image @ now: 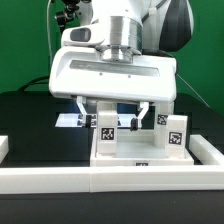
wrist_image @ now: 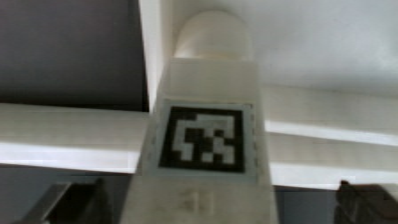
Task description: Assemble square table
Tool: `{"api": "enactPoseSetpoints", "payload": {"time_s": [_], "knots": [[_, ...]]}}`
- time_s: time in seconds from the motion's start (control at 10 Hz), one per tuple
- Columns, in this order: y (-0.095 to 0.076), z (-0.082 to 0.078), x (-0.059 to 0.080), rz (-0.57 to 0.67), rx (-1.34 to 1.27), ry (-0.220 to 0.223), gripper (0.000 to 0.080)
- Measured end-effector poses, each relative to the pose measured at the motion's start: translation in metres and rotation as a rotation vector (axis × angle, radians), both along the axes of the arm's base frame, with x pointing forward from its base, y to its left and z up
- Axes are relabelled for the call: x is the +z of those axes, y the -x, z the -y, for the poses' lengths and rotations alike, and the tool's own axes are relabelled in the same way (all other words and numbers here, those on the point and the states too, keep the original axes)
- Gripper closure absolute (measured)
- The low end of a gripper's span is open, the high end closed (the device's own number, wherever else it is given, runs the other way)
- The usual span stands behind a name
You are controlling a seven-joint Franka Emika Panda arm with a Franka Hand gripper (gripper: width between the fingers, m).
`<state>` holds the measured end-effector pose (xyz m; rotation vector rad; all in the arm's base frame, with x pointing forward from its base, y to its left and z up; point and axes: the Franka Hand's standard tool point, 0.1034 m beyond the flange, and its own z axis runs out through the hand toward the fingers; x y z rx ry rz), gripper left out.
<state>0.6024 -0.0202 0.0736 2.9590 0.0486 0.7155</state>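
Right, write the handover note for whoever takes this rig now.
Tool: open, fingers standing on either side of a leg, not gripping it.
Table top: lies flat against the white rail at the front.
Leg between the fingers: upright on the top, tag facing the wrist camera.
Second leg: upright on the top, toward the exterior view's right.
Done: at least these two legs are placed; how firmly they are seated cannot be told.
Left: any leg not yet placed, which I cannot make out clearly here, then checking that all are tight.
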Motion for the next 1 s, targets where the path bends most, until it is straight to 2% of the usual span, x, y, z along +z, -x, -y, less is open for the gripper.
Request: {"api": "enactPoseSetpoints", "payload": {"time_s": [0.3, 0.5, 0.8, 0.9, 1.0], "knots": [[0.000, 0.001, 0.001, -0.001, 0.001, 0.000, 0.0153], [-0.004, 0.005, 0.013, 0.013, -0.006, -0.004, 0.0150], [-0.003, 0.001, 0.010, -0.025, -0.004, -0.022, 0.0150], [0.003, -0.006, 0.004, -0.103, -0.012, -0.060, 0.0150], [0.002, -0.013, 0.004, -0.193, -0.014, -0.099, 0.0150]]}}
